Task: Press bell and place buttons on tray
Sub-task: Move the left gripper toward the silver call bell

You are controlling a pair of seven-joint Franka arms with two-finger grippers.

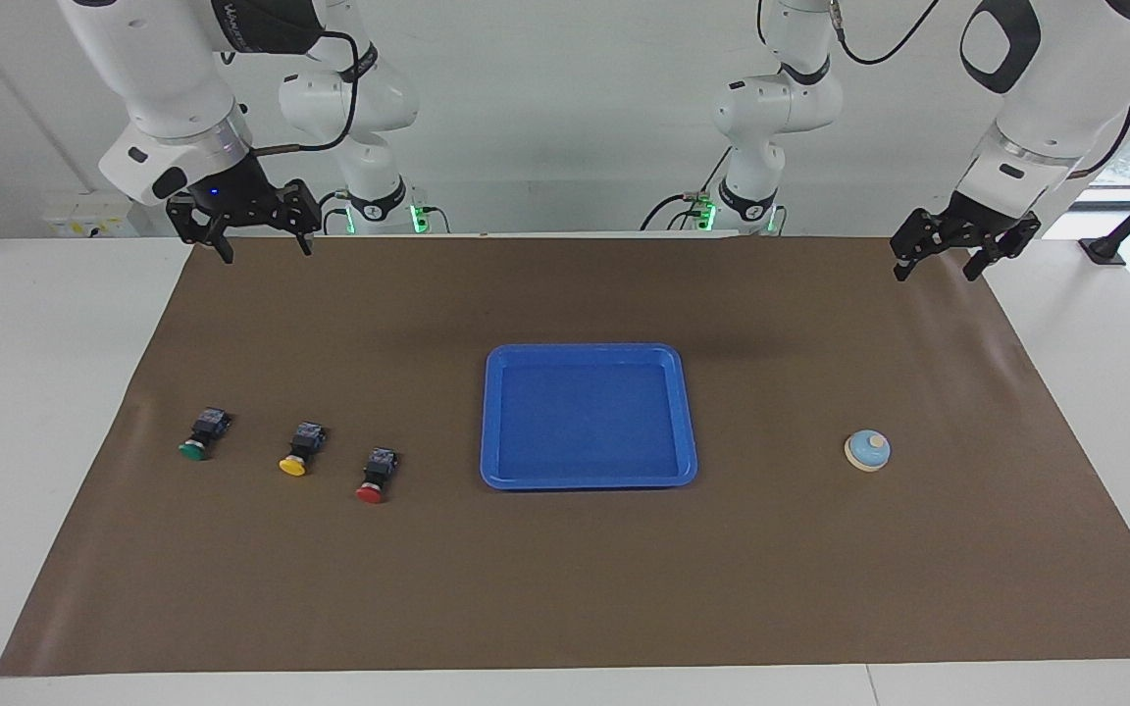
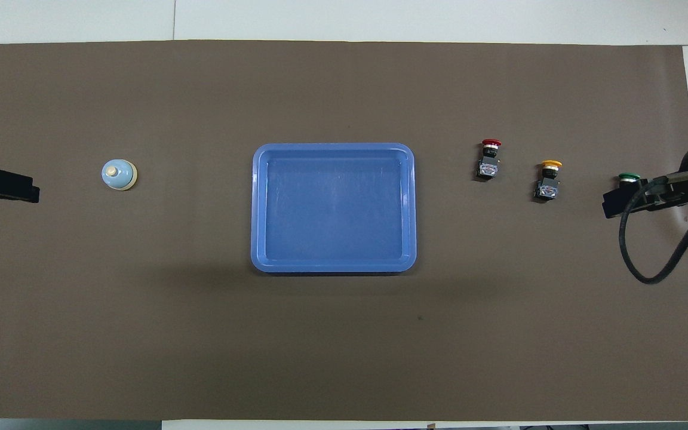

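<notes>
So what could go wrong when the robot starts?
1. The red button, yellow button and green button lie on their sides with round caps, so one might roll or slip when gripped.
2. The bell is small and domed; a press off its knob might just push it along the mat.
3. The tray rim could catch a button set down too low.

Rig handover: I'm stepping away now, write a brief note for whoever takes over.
Left claw: open, empty, raised at the short edge of the mat, bell's end.
Right claw: open, empty, raised near the other short edge, buttons' end.
Tray: mid-mat, empty.
Bell: toward the left arm's end.
Green, yellow and red buttons: in a row toward the right arm's end, red nearest the tray.
Done: no buttons trayed.
Left: press bell, tray all three.
</notes>
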